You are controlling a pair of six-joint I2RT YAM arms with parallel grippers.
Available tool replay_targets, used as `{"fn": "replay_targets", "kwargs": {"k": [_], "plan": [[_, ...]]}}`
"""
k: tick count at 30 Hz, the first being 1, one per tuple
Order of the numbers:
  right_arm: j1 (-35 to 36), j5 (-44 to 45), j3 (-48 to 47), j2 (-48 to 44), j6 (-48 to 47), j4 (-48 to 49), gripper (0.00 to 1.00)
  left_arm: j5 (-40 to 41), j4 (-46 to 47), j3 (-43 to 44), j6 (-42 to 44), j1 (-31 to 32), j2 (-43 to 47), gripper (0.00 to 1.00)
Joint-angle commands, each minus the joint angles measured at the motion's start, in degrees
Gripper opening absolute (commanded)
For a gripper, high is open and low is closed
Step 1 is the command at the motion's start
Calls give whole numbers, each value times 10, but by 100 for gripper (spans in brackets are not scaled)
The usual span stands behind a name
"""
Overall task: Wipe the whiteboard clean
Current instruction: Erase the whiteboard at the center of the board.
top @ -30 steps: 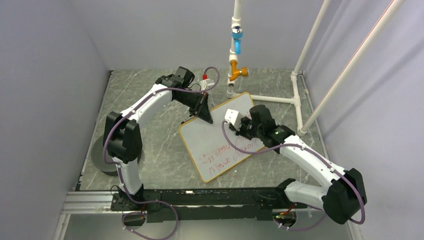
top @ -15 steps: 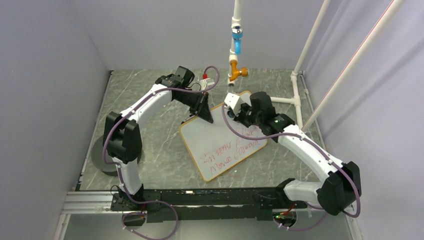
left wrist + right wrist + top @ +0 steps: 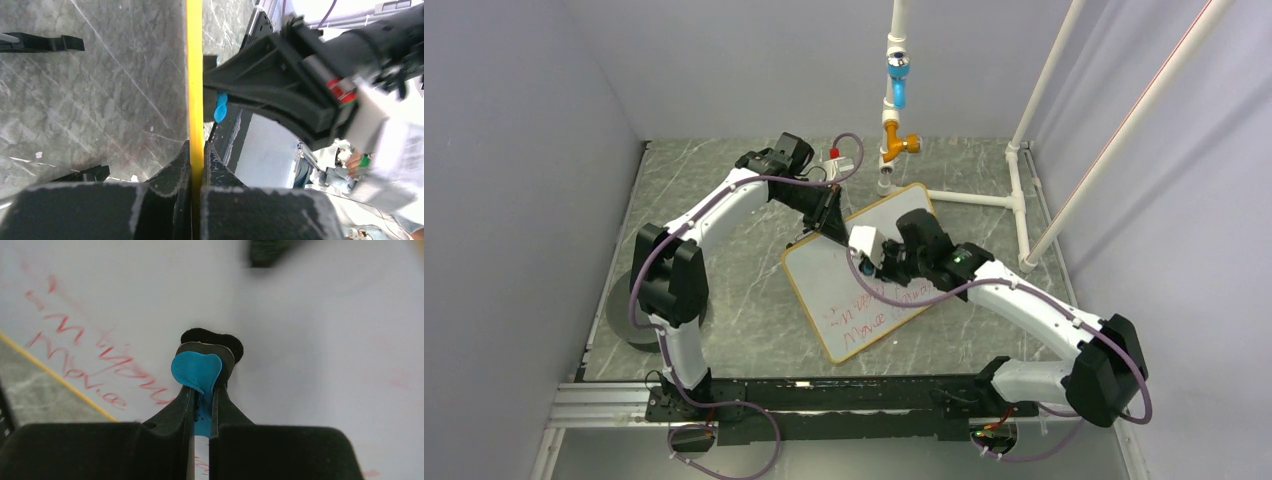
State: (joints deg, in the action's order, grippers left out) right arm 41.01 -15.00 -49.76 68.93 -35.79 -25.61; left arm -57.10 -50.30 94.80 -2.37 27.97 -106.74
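Note:
The whiteboard (image 3: 902,222) lies tilted on the marble table, with a yellow-orange frame and red handwriting (image 3: 869,312) on its near half. My left gripper (image 3: 832,230) is shut on the board's far-left edge; in the left wrist view the yellow frame (image 3: 194,75) runs between its closed jaws (image 3: 196,152). My right gripper (image 3: 871,262) is shut on the small blue-and-black eraser (image 3: 197,369) and presses it on the white surface (image 3: 325,340), just right of the red writing (image 3: 100,355). The eraser also shows in the left wrist view (image 3: 220,107).
A white pipe frame (image 3: 1022,190) stands at the back right, with an orange fitting (image 3: 894,143) and a blue one (image 3: 897,75) on the upright pipe behind the board. A grey disc (image 3: 617,318) lies at the left. Black clip feet (image 3: 40,44) rest on the table.
My right gripper with the eraser went to the board's far edge, then came back left and nearer, to the board's middle. The left gripper and the board have not moved.

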Motion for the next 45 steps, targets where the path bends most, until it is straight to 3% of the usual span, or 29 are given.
{"fn": "replay_targets", "kwargs": {"k": [1, 7, 11, 14, 18, 21, 24, 27, 30, 33, 36, 38, 41, 45], "plan": [[-67, 47, -76, 14, 44, 73, 0, -107, 11, 10, -9, 9, 50, 0], [-133, 80, -5, -42, -14, 57, 0, -107, 13, 11, -12, 9, 55, 0], [-119, -42, 41, -71, -39, -12, 0, -100, 18, 10, -20, 9, 51, 0], [-55, -94, 27, -58, -25, -13, 0, -89, 17, 10, -21, 11, 45, 0], [-45, -39, -66, 7, 39, 20, 0, -60, 10, 9, -17, 16, 42, 0], [-97, 12, -81, 17, 61, 65, 0, -22, 2, 10, -10, 23, 39, 0], [-125, 26, -47, -12, 26, 68, 0, 11, -8, 13, -2, 27, 37, 0], [-125, -27, 8, -45, -57, 23, 0, 24, -13, 16, 1, 28, 37, 0], [-94, -84, 52, -57, -94, -11, 0, 36, -16, 18, 5, 32, 39, 0], [2, -53, 63, -49, -84, 15, 0, 69, -25, 23, 9, 37, 40, 0], [20, -14, 3, -3, -24, 51, 0, 115, -26, 25, 7, 48, 49, 0], [-16, 21, -31, 2, 12, 66, 0, 157, -15, 20, -5, 56, 64, 0], [-112, -23, -29, -45, 54, 92, 0, 211, 1, 13, -26, 63, 87, 0], [-157, -20, 2, -87, 68, 93, 0, 276, 12, 15, -55, 74, 117, 0]]}}
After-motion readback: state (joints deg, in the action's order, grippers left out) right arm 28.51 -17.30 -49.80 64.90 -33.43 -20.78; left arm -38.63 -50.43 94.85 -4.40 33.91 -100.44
